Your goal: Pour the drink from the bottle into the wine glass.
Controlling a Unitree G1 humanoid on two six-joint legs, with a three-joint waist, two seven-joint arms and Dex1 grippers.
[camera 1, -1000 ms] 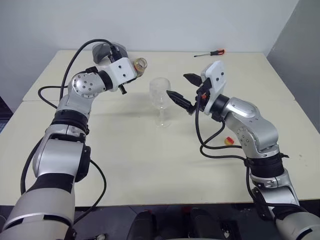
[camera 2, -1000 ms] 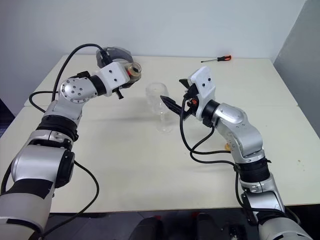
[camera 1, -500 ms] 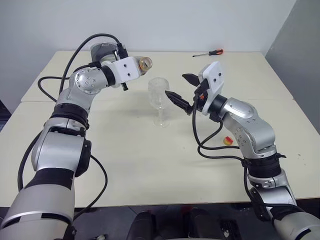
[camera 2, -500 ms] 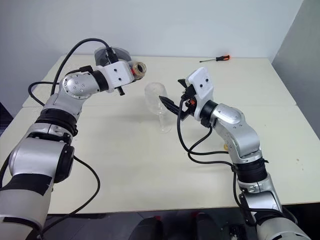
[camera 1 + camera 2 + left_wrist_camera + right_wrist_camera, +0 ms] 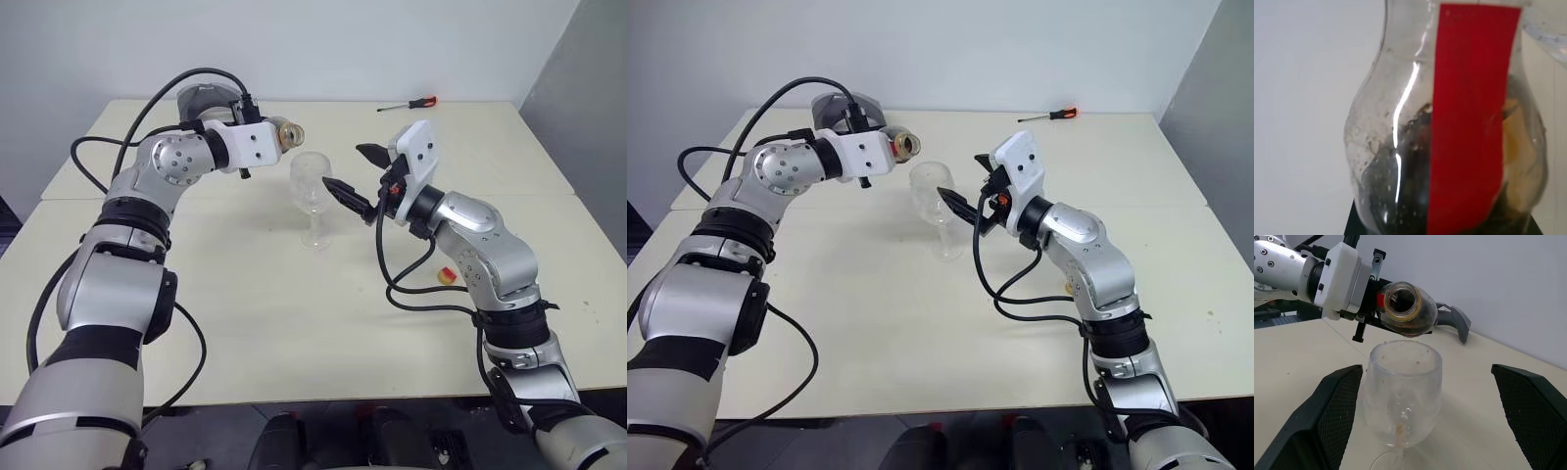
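My left gripper [image 5: 270, 138] is shut on the bottle [image 5: 288, 130], a squat clear bottle with a red strip label [image 5: 1469, 122]. It lies on its side in the air, and its open mouth [image 5: 1399, 301] points toward the wine glass and hangs just above and behind the rim. The dark drink [image 5: 1400, 196] pools in its bulbous body. The clear stemmed wine glass [image 5: 312, 191] stands upright on the table, with only a speck at the bottom of its bowl [image 5: 1400, 428]. My right gripper [image 5: 350, 168] is open, one finger on each side of the bowl without touching it.
The cream table [image 5: 294, 323] reaches to a white wall. A red-handled screwdriver [image 5: 409, 103] lies at the back right. A small yellow and red object [image 5: 448, 276] sits under my right forearm. A grey object [image 5: 201, 98] rests behind my left arm.
My left wrist has rolled, turning the bottle further onto its side, so its mouth is now nearer the glass rim. The right arm and the glass have kept still.
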